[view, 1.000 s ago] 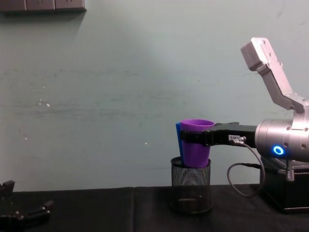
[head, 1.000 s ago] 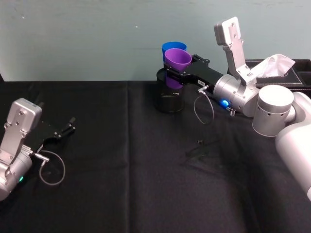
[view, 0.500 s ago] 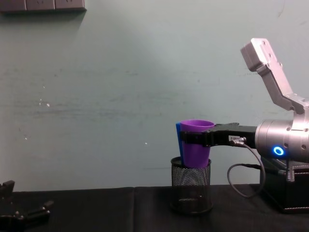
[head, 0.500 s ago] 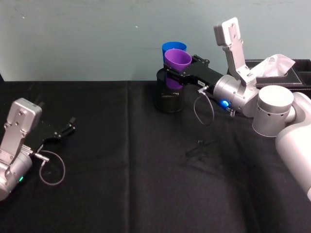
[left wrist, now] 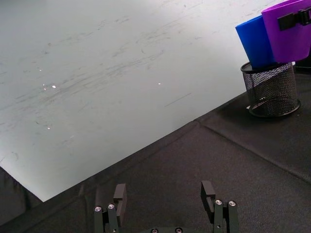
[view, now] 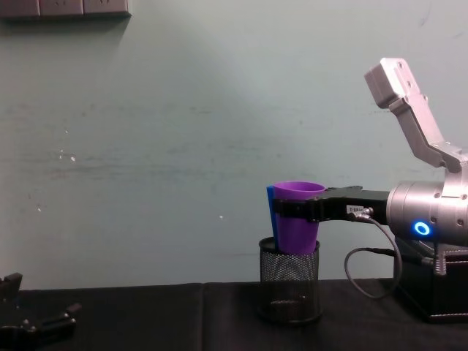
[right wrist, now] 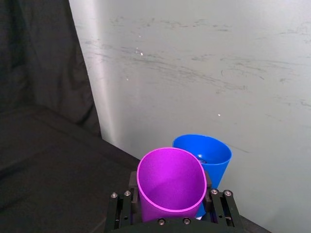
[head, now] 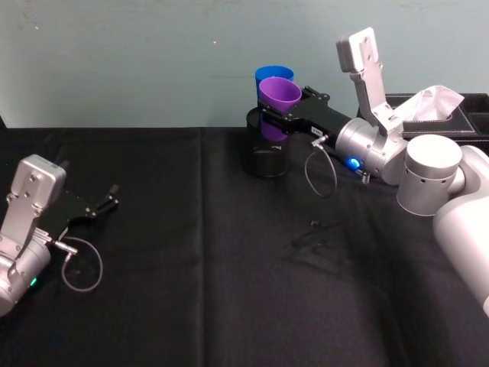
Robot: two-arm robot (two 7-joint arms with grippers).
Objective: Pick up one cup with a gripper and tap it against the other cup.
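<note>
LEFT TO RIGHT: At your far left, the left gripper (head: 112, 196) is held above the black surface (head: 229, 290) with its fingers spread and nothing between them. It is parked at about 8 o'clock from the cups and well apart from them. Toward centre, the blue cup (head: 273, 74) stands upright at the wire-mesh pen pot (head: 266, 157), its base seeming to sit inside the pot's rim. Just beside it, at its 5 o'clock in the head view, the purple cup (head: 280, 95) hangs upright over the pot, off the surface. The right gripper (head: 281, 114) reaches in from 3 o'clock and is clamped around the purple cup's wall below the rim. The two tumblers' sides look either touching or barely apart; you cannot tell which. On that reading, the pick-up is done and the tap itself is the step in hand. If contact is lacking, your next move calls for a short, gentle nudge toward 11 o'clock. Keep the cup level and the push light enough not to tip the blue cup or shove the pot.
</note>
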